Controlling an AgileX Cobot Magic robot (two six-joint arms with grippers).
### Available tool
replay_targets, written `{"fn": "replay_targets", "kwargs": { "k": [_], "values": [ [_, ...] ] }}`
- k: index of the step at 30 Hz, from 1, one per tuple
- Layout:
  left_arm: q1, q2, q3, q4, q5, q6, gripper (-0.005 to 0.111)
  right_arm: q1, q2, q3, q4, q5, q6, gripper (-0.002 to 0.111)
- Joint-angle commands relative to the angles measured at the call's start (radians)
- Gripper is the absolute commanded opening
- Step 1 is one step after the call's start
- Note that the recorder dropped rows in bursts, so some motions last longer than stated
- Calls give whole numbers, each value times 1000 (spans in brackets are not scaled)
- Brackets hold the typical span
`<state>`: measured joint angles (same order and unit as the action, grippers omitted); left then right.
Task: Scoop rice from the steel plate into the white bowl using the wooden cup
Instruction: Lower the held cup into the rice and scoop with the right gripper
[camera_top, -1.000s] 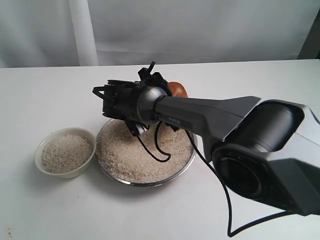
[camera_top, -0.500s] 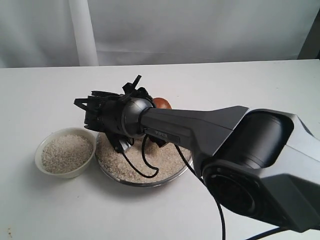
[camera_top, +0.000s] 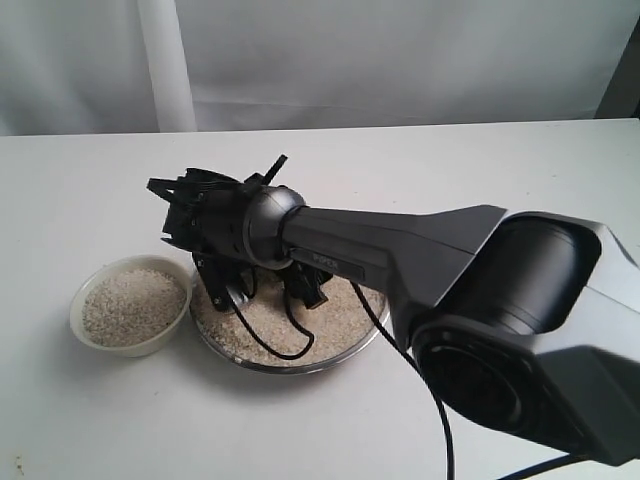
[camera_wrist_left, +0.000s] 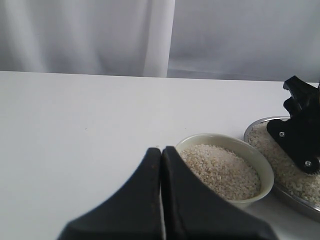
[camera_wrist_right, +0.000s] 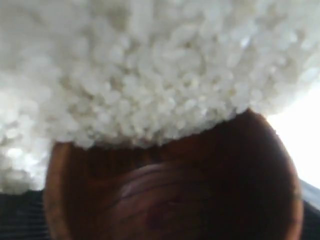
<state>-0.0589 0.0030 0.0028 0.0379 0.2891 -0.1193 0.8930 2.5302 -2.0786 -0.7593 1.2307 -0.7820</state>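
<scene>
Rice (camera_top: 345, 312) heaps across the steel plate (camera_top: 290, 366) at the lower centre of the exterior view, under the right arm (camera_top: 400, 250), which reaches in from the lower right. Just left of the plate, the white bowl (camera_top: 140, 345) holds more grains. The right gripper (camera_top: 260, 290) is clamped wide around the wooden cup (camera_wrist_right: 165, 200), whose mouth presses into the heap. The left gripper (camera_wrist_left: 161, 155), fingers pressed together, sits near the bowl.
</scene>
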Motion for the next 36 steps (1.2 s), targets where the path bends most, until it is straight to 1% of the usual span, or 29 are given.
{"fn": "replay_targets", "kwargs": {
  "k": [1,24,28,36],
  "values": [
    [-4,-3,-3,-5,-4,-3,0,4,-21,-5,59,-10,-3,0],
    [-4,-3,-3,-5,-4,0,0,4,-81,-5,310,-67,-3,0],
    [-4,-3,-3,-5,-4,0,0,4,-81,-5,380,-90,-3,0],
    [-4,-3,-3,-5,-4,-2,0,-21,-81,-5,459,-96,10,0]
  ]
}}
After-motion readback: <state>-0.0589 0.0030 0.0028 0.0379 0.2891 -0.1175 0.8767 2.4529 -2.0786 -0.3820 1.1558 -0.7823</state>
